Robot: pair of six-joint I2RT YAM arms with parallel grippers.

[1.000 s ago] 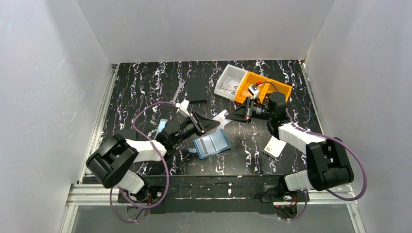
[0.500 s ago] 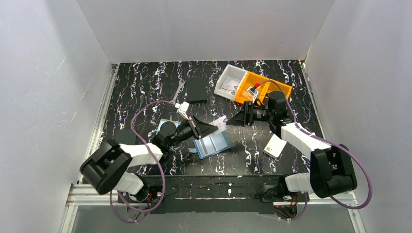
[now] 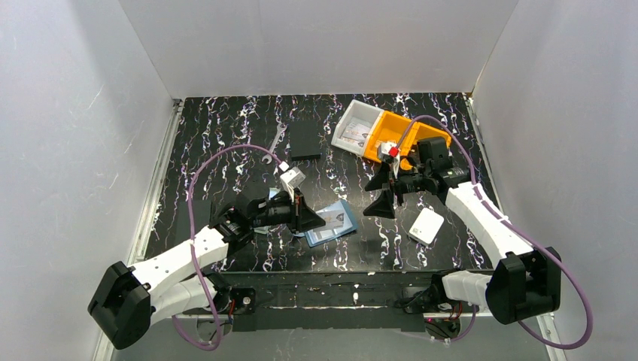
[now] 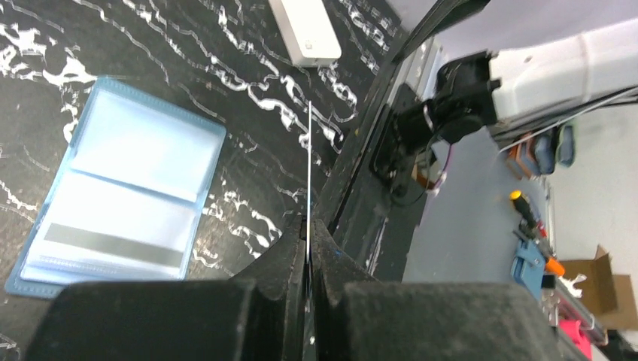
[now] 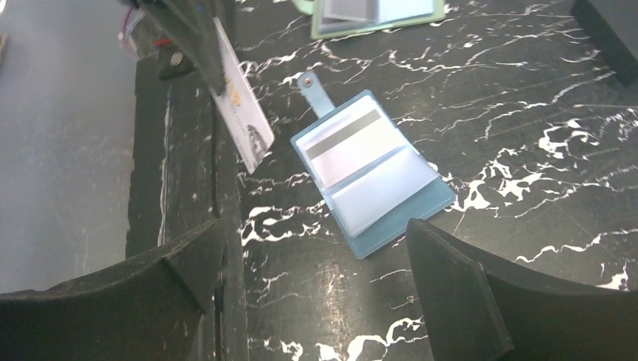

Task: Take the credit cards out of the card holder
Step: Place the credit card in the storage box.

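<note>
My left jaws pinch one credit card [image 5: 242, 116] by its edge, keeping it clear of the card holder [image 5: 372, 171], which lies open on the tabletop [image 5: 527, 98]; my right jaws gape empty above.

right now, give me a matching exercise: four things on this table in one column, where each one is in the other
1 credit card
2 card holder
3 white box
4 orange bin

a lying open on the table
b far side, beside a white tray
c pinched in the left fingers
d flat beside the right arm

Pairs: 1-c, 2-a, 3-d, 4-b
</note>
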